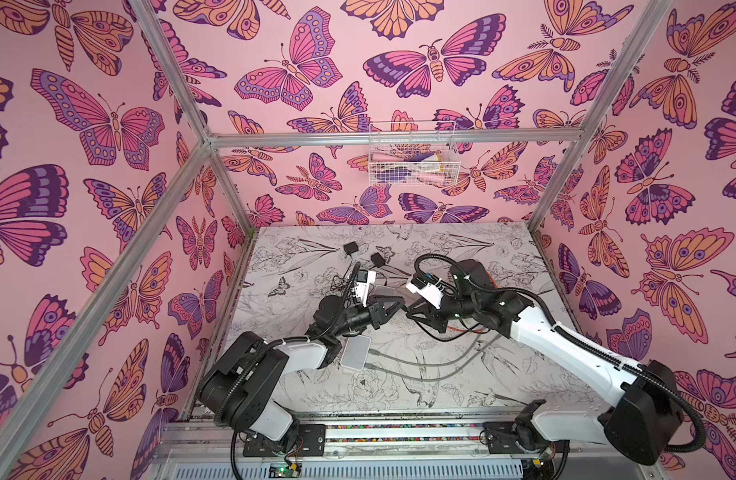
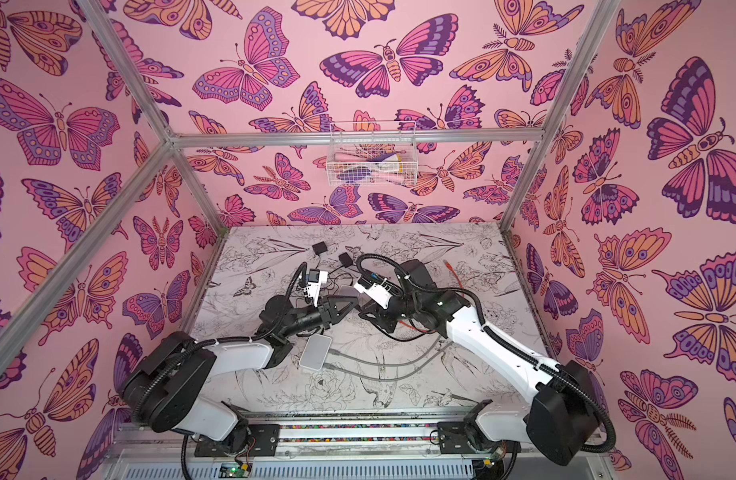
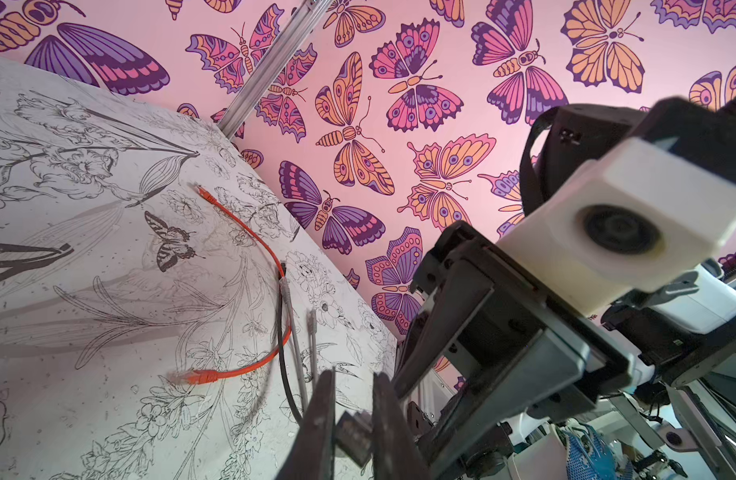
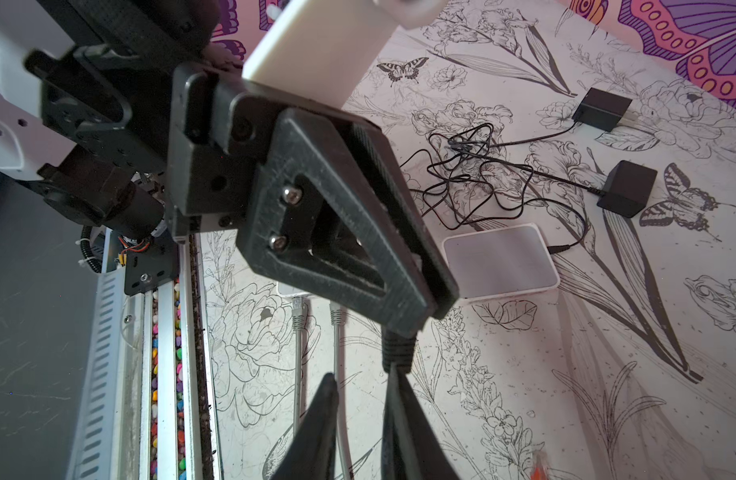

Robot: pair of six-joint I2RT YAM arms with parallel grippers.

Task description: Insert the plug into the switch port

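Step in hand looks like regrasp/hand-off of the plug (image 3: 354, 432) mid-air, ahead of insertion. The left fingers (image 3: 322, 419) are clamping the dark plug body between them, nearly closed. The right fingers (image 4: 316, 428) are standing a little apart, bench (image 4: 545, 395) showing through the gap; the black cable (image 4: 397, 347) is running off the plug along the inside of one finger and is not visibly pinched. The plug is sitting above the middle of the bench, between the near switch (image 1: 356, 352) and the far switch (image 4: 501, 259), and is in no port yet. The near switch is already carrying two grey cables (image 1: 420, 365). The port faces are not showing clearly, so the target cannot be told. Next move probably calls for the right fingers closing on the plug or its cable, then the left fingers opening to regrasp, before turning the plug to face a free port and pushing straight in, latch side matched. Both arms are reaching toward the centre, the left from the near left, the right from the near right. Their fingers are pointing at each other, tips almost meeting.
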